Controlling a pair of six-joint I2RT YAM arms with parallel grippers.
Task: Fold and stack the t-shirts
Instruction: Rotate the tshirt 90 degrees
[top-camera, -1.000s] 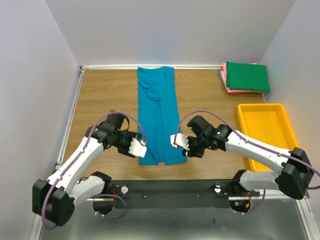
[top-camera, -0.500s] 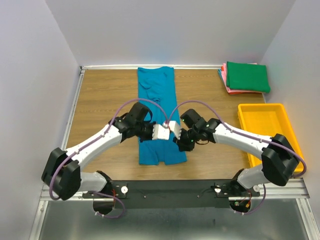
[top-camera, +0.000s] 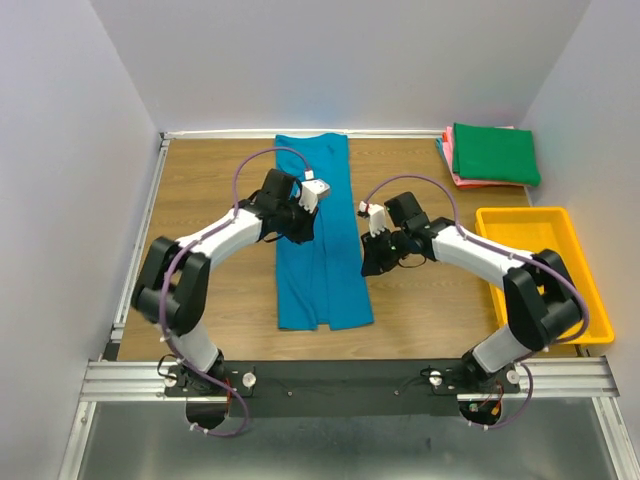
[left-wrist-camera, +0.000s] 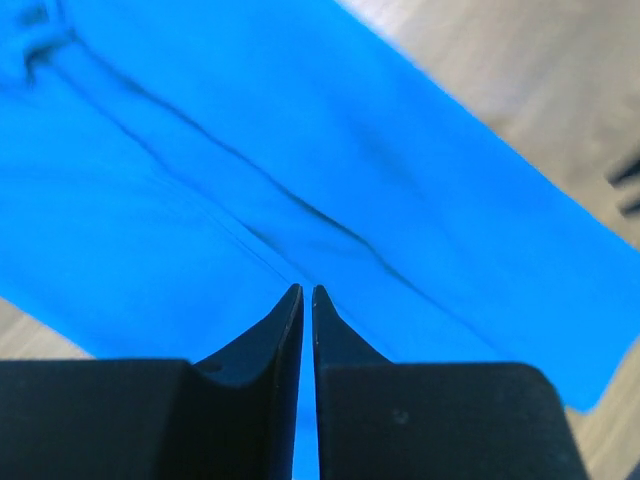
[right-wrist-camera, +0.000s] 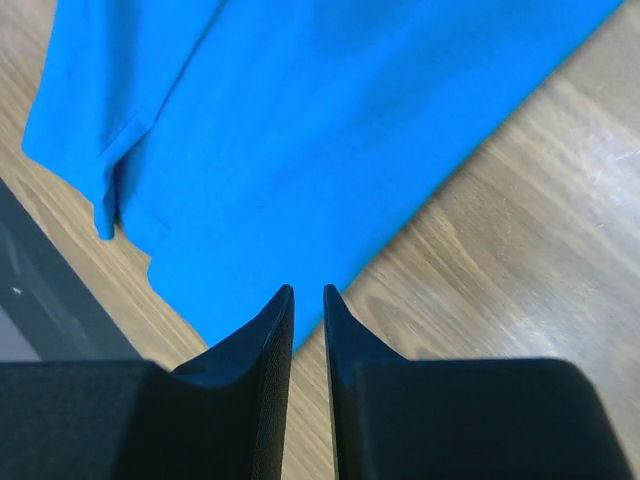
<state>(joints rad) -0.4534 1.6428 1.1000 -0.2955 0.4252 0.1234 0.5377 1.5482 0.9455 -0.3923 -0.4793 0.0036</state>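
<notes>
A teal-blue t-shirt (top-camera: 325, 270) lies folded into a long narrow strip down the middle of the table. My left gripper (top-camera: 300, 228) is shut and empty, just above the strip's left half; in the left wrist view (left-wrist-camera: 307, 290) its tips point at a crease in the cloth (left-wrist-camera: 300, 130). My right gripper (top-camera: 370, 262) is slightly open and empty at the strip's right edge; in the right wrist view (right-wrist-camera: 308, 290) its tips sit over that edge of the shirt (right-wrist-camera: 300, 130). A folded dark green shirt (top-camera: 495, 153) lies on folded pink shirts (top-camera: 470, 181) at the back right.
A yellow plastic tray (top-camera: 575, 270) stands at the right, next to the right arm. White walls close the table at the back and sides. A black rail (top-camera: 340, 375) runs along the near edge.
Both grippers moved from the shirt's near end, met over its middle, then went farther back and apart. The rumple near the shirt's far end is still there.
</notes>
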